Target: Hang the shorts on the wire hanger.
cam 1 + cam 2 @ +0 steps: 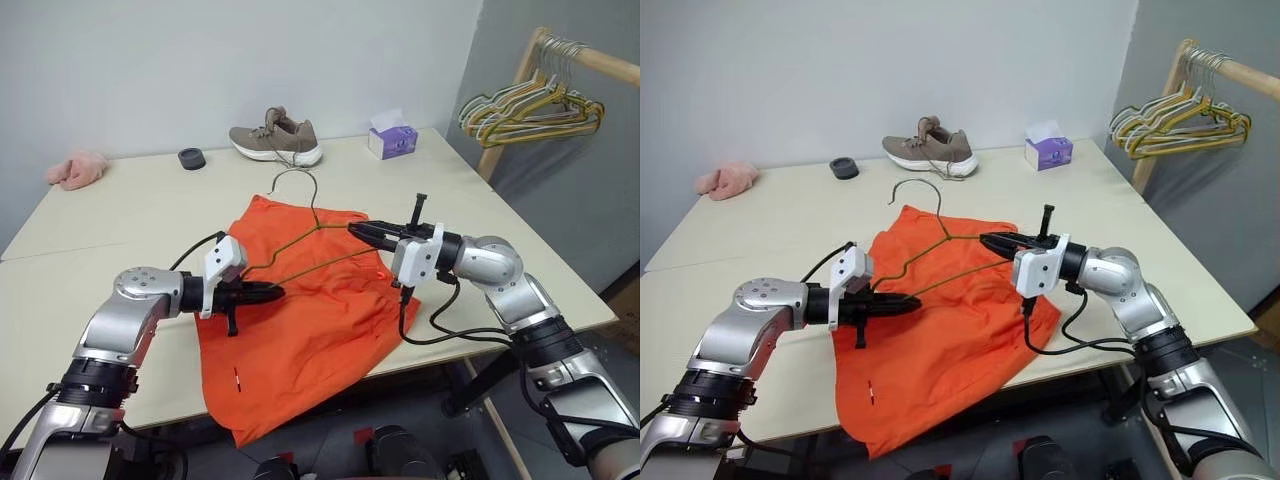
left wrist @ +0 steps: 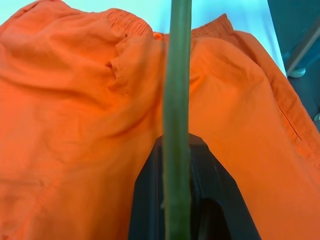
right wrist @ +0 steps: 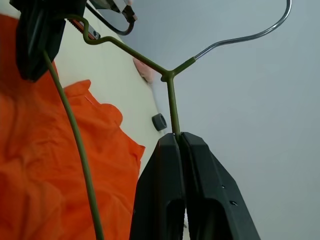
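Observation:
The bright orange shorts (image 1: 310, 320) lie spread on the table, their lower end draping over the front edge. The thin olive wire hanger (image 1: 314, 226) hangs just above them, hook toward the far side. My left gripper (image 1: 272, 291) is shut on the hanger's left corner, and the wire (image 2: 176, 125) runs up between its fingers over the shorts (image 2: 75, 125). My right gripper (image 1: 356, 229) is shut on the hanger's right shoulder. In the right wrist view its fingertips (image 3: 178, 137) pinch the wire below the neck (image 3: 171, 107).
On the far side of the table (image 1: 560, 290) sit a brown shoe (image 1: 276, 138), a purple tissue box (image 1: 392, 138), a small black puck (image 1: 191, 158) and a pink fluffy cloth (image 1: 77, 169). A wooden rack with bunched hangers (image 1: 530, 105) stands at the right.

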Controlling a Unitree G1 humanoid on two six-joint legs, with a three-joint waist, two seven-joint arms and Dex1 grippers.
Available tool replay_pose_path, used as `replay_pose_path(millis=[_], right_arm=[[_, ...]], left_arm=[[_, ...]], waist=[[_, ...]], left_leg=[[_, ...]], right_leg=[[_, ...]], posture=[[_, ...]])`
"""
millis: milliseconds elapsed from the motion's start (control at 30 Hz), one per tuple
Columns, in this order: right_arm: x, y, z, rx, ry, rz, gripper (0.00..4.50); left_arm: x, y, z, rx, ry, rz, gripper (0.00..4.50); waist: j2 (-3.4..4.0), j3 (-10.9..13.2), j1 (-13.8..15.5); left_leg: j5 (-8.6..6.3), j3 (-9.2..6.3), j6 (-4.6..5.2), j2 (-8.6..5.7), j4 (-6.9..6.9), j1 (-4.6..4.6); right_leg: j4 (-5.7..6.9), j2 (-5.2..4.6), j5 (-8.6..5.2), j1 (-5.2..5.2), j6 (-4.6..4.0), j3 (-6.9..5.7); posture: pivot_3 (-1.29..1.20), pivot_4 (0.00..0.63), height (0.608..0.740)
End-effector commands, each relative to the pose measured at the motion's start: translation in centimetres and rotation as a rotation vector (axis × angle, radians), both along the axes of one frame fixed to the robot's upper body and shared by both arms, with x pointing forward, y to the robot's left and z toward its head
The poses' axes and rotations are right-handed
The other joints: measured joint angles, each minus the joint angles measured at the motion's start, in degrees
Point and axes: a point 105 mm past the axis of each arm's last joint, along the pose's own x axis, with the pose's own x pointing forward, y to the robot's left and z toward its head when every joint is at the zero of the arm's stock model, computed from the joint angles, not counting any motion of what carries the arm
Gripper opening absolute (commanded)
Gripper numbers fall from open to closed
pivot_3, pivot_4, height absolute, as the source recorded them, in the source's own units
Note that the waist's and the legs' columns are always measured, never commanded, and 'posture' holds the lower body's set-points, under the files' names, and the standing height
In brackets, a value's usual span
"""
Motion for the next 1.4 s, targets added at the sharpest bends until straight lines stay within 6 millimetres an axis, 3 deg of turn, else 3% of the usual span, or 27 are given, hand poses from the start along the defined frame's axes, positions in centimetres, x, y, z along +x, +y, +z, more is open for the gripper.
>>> replay_pose_path(millis=[33, 300, 433, 700, 800, 1100, 1300, 1400], right_arm=[[0.1, -1.5, 1.4, 0.017, 0.181, -0.047, 1.08], [-0.1, -4.0, 0.6, -0.096, 0.536, -0.189, 3.9], [-0.6, -4.0, -0.6, -0.184, 0.624, -0.208, 3.9], [0.7, -3.7, -3.0, -0.355, 0.708, -0.264, 3.9], [1.2, -3.8, -4.2, -0.434, 0.758, -0.271, 3.28], [1.3, -4.0, -5.3, -0.513, 0.784, -0.253, 0.07], [0.7, -4.2, -5.3, -0.53, 0.795, -0.225, 0.03], [0.5, -4.4, -5.3, -0.532, 0.802, -0.224, 0.0]], left_arm=[[0.1, -0.1, 1.0, 0.041, -0.077, -0.009, 0.0], [-0.2, -0.2, 0.6, 0.14, -0.134, -0.07, 0.0], [-0.3, -0.4, 0.6, 0.169, -0.146, -0.098, 0.0], [-0.6, -0.6, 0.6, 0.206, -0.162, -0.144, 0.0], [-0.8, -0.6, 0.6, 0.215, -0.167, -0.155, 0.0], [-1.5, -0.9, 0.7, 0.203, -0.169, -0.178, 0.0], [-2.0, -1.0, 0.6, 0.174, -0.139, -0.192, 0.0], [-1.5, -1.2, 1.0, 0.133, -0.137, -0.161, 0.68]], waist=[[0.01, 0.01, 0.19], [0.02, 0.02, 0.87], [0.02, 0.02, 0.82], [0.04, 0.08, 0.19], [0.03, 0.09, -0.19], [0.03, 0.1, -0.17], [0.04, 0.12, -0.17], [0.05, 0.12, -0.16]], left_leg=[[0.0, -0.02, 0.0, 0.01, 0.0, -0.01], [0.0, -0.03, 0.0, 0.04, -0.01, 0.02], [-0.01, -0.01, -0.01, 0.04, -0.01, -0.04], [-0.01, 0.0, -0.01, 0.04, -0.02, -0.09], [-0.01, 0.0, -0.01, 0.04, -0.02, -0.1], [-0.01, 0.0, 0.0, 0.04, -0.04, -0.13], [-0.01, -0.01, 0.0, 0.04, -0.03, -0.12], [-0.01, -0.01, 0.0, 0.04, -0.04, -0.13]], right_leg=[[0.0, 0.0, 0.0, 0.0, 0.0, -0.02], [0.03, 0.01, -0.07, -0.04, -0.12, -0.08], [0.02, 0.01, -0.07, -0.1, -0.11, -0.07], [0.02, 0.01, -0.08, -0.15, -0.1, -0.08], [0.01, 0.01, -0.07, -0.15, -0.08, -0.08], [0.01, 0.0, -0.12, -0.17, -0.04, -0.08], [0.02, 0.0, -0.12, -0.16, -0.03, -0.09], [0.02, 0.0, -0.12, -0.16, -0.03, -0.1]], posture=[[-0.19, 0.033, 0.74], [-0.21, 0.038, 0.74], [-0.21, 0.038, 0.74], [-0.21, 0.035, 0.74], [-0.2, 0.032, 0.74], [-0.19, 0.033, 0.74], [-0.19, 0.034, 0.74], [-0.2, 0.034, 0.74]])
